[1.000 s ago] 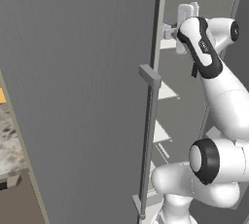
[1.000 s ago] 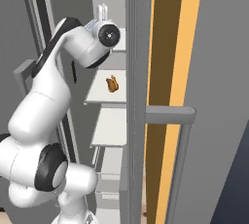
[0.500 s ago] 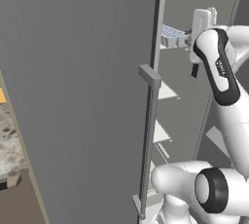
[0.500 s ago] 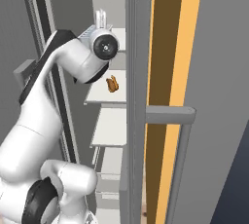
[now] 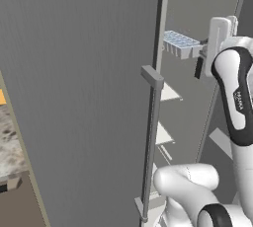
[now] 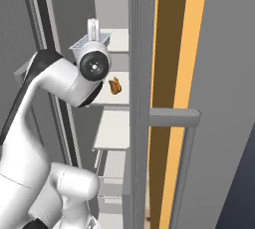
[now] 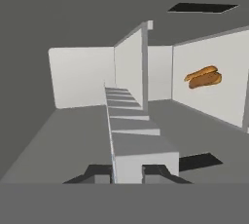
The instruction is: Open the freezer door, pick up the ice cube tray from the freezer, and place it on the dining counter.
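The gripper [image 7: 127, 172] is nearly closed, its two dark fingertips pinching the near edge of the ice cube tray [image 5: 182, 44], which it holds up high inside the freezer [image 6: 74, 9]; the tray is held level, its open top facing up. The freezer door [image 5: 84, 97] stands wide open, white shelves [image 6: 113, 128] step down inside, and a brown food item [image 6: 115, 86] lies on one. Against the frame a second earlier, the hand and tray have drawn slightly back from the interior.
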You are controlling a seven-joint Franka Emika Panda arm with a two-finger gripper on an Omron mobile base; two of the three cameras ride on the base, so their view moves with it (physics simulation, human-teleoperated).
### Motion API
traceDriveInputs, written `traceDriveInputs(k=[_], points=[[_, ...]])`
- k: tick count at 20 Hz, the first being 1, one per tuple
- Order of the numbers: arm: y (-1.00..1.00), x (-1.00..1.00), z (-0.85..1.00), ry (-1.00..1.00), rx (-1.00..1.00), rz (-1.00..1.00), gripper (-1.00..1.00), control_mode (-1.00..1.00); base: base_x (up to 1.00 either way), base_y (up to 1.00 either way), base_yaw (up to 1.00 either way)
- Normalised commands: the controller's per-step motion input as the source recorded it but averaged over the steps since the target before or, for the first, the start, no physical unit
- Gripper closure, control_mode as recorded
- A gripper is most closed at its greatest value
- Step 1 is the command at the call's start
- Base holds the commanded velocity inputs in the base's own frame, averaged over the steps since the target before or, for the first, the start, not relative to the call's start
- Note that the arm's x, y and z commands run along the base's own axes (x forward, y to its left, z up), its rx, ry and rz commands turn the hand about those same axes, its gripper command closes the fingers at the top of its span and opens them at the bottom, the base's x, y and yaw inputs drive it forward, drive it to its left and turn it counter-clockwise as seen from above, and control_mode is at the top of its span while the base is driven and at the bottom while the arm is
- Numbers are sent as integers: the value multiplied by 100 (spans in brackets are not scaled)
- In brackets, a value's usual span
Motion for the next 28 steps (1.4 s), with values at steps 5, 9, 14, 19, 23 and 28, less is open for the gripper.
traceDriveInputs(k=[5,9,14,19,23,28], points=[[0,-66,0,0,0,-3,100,-100,0,0,0],[0,-77,0,0,0,-1,100,-100,0,0,0],[0,-77,0,3,0,-1,100,-100,0,0,0],[0,-75,0,3,0,0,100,-100,0,0,0],[0,-68,0,1,0,0,100,-100,0,0,0],[0,-64,0,0,0,0,100,-100,0,0,0]])
